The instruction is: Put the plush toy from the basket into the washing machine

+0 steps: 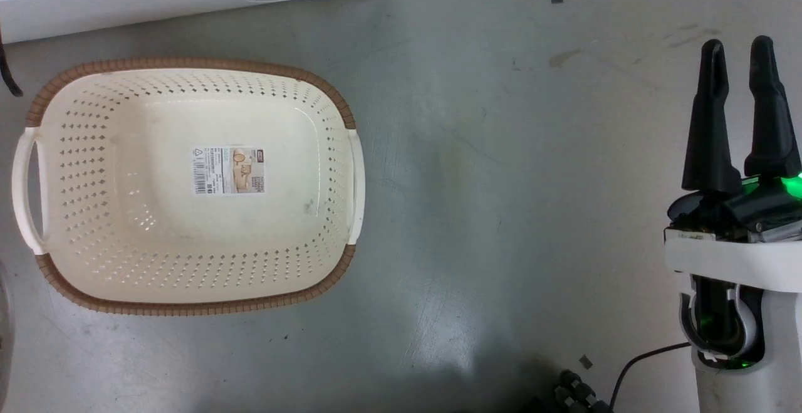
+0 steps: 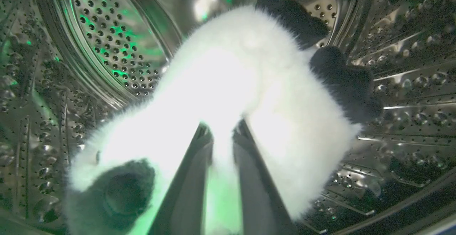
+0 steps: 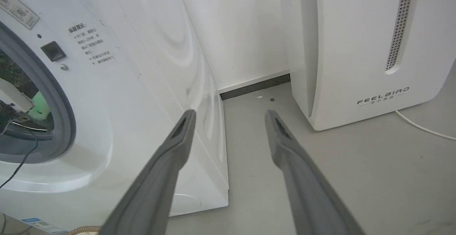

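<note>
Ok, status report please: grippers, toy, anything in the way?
Left gripper opening to release plush toy, inside washing machine. Right gripper open. Basket empty. No obstruction seen.

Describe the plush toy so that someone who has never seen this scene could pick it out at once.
Start at the white washing machine and look inside its shiny perforated steel drum. There the plush toy is being released by the left gripper, jaws parting at its fur. It is the one soft thing among bare metal: fluffy white with black patches.
</note>
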Robot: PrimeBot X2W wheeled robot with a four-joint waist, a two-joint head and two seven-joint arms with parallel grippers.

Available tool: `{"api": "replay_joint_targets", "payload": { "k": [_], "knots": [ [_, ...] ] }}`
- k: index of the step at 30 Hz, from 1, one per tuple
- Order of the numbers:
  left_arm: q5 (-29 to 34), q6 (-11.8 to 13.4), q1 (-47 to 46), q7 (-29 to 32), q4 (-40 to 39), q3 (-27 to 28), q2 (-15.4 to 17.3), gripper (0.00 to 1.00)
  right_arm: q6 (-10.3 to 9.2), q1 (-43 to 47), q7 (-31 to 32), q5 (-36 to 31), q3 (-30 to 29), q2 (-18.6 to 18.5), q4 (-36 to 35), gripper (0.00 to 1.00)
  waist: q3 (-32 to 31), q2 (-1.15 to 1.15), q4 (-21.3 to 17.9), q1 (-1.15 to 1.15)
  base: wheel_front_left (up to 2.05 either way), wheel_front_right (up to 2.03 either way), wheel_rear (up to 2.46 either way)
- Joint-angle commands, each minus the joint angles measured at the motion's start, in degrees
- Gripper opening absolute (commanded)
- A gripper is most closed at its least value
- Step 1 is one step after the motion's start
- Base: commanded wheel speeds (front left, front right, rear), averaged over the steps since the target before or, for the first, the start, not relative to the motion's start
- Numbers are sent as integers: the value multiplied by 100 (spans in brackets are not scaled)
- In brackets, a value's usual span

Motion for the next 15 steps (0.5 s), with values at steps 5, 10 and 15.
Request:
{"api": "replay_joint_targets", "payload": {
  "k": [5, 10, 15],
  "knots": [
    [112, 23, -63, -34, 118, -51, 19, 100, -4, -77, -25, 0, -8, 1, 24, 100, -78, 0, 36, -1, 0, 0, 0],
    [119, 117, 226, -34, 64, -18, -50, 100, -4, -62, -25, -98, -11, 1, 85, 100, -260, 0, 110, -1, 0, 0, 0],
    [97, 146, 732, -34, -95, 21, -192, 100, -4, 12, -25, -205, -11, 1, 173, 100, -553, 0, 246, -1, 0, 0, 0]
  ]
}}
